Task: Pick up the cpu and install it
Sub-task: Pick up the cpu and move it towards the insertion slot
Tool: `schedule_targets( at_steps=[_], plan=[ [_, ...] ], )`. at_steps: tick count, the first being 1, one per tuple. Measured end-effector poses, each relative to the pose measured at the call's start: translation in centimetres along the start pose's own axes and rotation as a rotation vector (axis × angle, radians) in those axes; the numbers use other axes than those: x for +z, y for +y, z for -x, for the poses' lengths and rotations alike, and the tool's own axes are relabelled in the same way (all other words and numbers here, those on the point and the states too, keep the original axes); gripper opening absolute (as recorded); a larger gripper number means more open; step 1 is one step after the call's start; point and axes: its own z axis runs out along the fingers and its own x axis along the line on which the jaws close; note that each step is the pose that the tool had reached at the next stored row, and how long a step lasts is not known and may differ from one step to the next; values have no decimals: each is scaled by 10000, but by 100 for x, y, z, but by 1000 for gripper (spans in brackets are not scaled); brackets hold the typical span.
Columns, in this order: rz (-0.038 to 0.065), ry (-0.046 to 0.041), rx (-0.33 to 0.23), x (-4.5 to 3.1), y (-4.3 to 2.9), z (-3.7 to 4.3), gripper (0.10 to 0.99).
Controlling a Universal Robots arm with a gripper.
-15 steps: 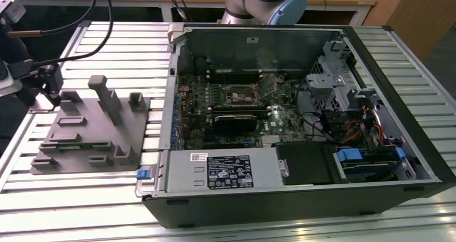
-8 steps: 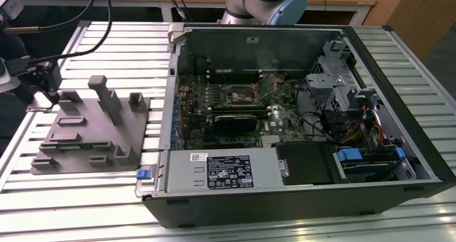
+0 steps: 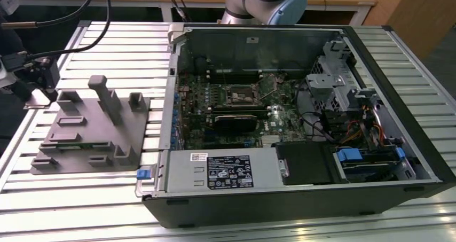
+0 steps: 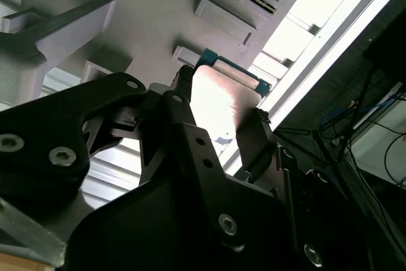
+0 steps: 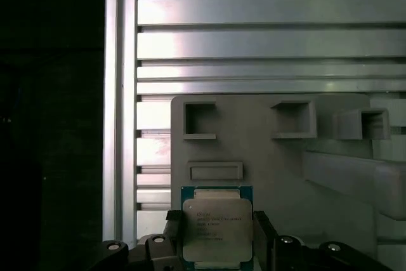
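The tray (image 3: 78, 140) is lying on the tabletop (image 3: 85, 199) at the exterior view's left; the open computer case (image 3: 299, 204) is lying just beside it on that view's right, with the motherboard (image 3: 235, 124) sitting inside and the socket (image 3: 243, 96) near its middle; the arm's base (image 3: 267, 1) is standing behind the case; the gripper (image 3: 36, 95) is hanging at the tray's left edge; the cpu (image 5: 217, 230) is sitting between the fingers (image 5: 263, 239), over the tray.

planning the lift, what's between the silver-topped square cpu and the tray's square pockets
A low rectangular frame on the grey plastic tray, near the cpu, in the first wrist view.
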Motion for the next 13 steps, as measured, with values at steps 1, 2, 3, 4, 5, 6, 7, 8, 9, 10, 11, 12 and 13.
schedule_targets(
  at_steps=[1,2,3,4,5,6,7,8,9,10,11,12,13],
  plan=[
    [-1,1,0,-12,1,0,533],
    [-1,1,0,-25,2,0,533],
    [-1,1,0,-37,3,-1,533],
    [0,0,0,-49,4,-1,533],
    [0,0,0,-61,4,-1,533],
    [-1,2,0,-72,5,-1,533],
    [-1,0,0,-82,6,-1,533],
    [0,1,0,-94,7,-1,533],
    [-1,2,0,-105,8,-2,533],
    [-1,1,0,-115,9,-2,533],
    [-1,1,0,-126,10,-2,533],
    [0,0,0,-137,11,-2,533],
    [-1,0,0,-148,12,-2,533]
  ],
)
